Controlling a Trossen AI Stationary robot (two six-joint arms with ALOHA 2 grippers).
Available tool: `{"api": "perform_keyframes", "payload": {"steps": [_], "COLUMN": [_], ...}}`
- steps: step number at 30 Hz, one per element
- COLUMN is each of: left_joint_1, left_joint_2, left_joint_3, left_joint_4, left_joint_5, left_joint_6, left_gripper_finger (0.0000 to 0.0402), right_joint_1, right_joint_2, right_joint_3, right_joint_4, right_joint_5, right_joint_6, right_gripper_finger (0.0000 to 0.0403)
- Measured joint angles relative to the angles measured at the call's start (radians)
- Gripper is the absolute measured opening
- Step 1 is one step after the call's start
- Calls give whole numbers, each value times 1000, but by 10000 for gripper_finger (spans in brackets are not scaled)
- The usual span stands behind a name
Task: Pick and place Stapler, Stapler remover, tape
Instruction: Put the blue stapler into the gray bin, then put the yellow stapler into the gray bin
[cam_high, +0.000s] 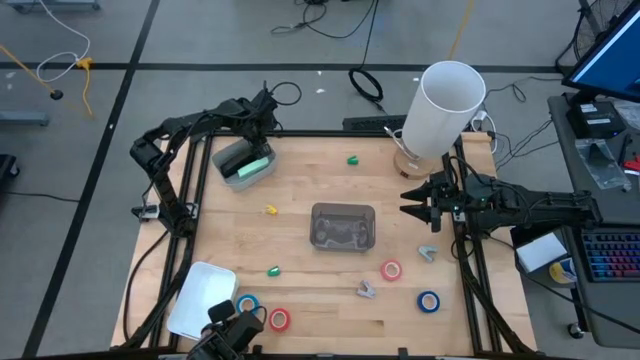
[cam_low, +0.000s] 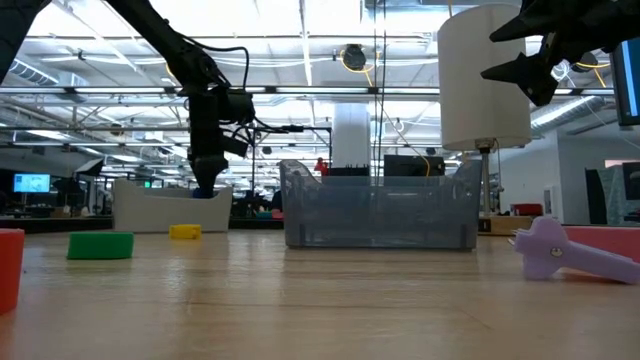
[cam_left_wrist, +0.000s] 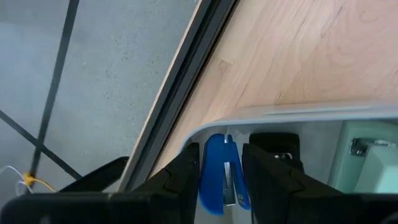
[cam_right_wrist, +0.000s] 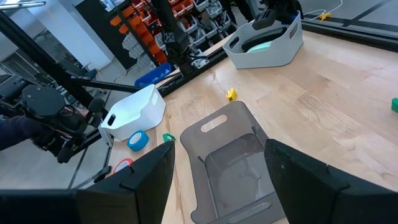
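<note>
— From above, where is the left gripper (cam_high: 262, 112)?
— Over the grey bin (cam_high: 243, 172) holding the stapler (cam_high: 255, 165); tape (cam_high: 391, 270) lies loose on the table.
— Its wrist view?
— Jaws pinch a blue piece (cam_left_wrist: 219, 172), likely for dropping.
— The right gripper (cam_right_wrist: 214, 168)?
— Jaws wide, empty, to the right of the clear tray (cam_right_wrist: 231, 163).

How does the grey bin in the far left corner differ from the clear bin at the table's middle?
The grey bin is opaque and pale, and holds the mint-green stapler, with the left claw over it. The clear bin is see-through and dark-tinted, with no arm above it. Both are open-topped.
</note>
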Motion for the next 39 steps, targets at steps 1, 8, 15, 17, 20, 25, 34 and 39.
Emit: {"api": "perform_keyframes", "payload": {"steps": [1,8,15,17,20,25,34,39], "left_joint_1": [0,0,-2,-2,-6,-27,-125,-228], "left_joint_2": [0,0,0,0,-5,-59,-246,-328], "left_joint_3": [0,0,1,1,1,2,2,2], "left_joint_4": [0,0,0,0,-4,-10,-89,-136], "left_joint_5": [-3,-4,-4,-4,-4,-5,213,484], "left_joint_6": [12,86,94,93,89,41,-131,-149], "left_gripper_finger": [124,125,125,125,125,125,124,124], "right_joint_1": [0,0,0,0,0,0,0,0], "right_joint_2": [0,0,0,0,0,0,0,0], "right_joint_3": [0,0,0,0,0,0,0,0], "right_joint_4": [0,0,0,0,0,0,0,0], "right_joint_5": [0,0,0,0,0,0,0,0], "right_joint_6": [0,0,0,0,0,0,0,-1], "right_gripper_finger": [242,242,242,242,242,242,242,242]}}
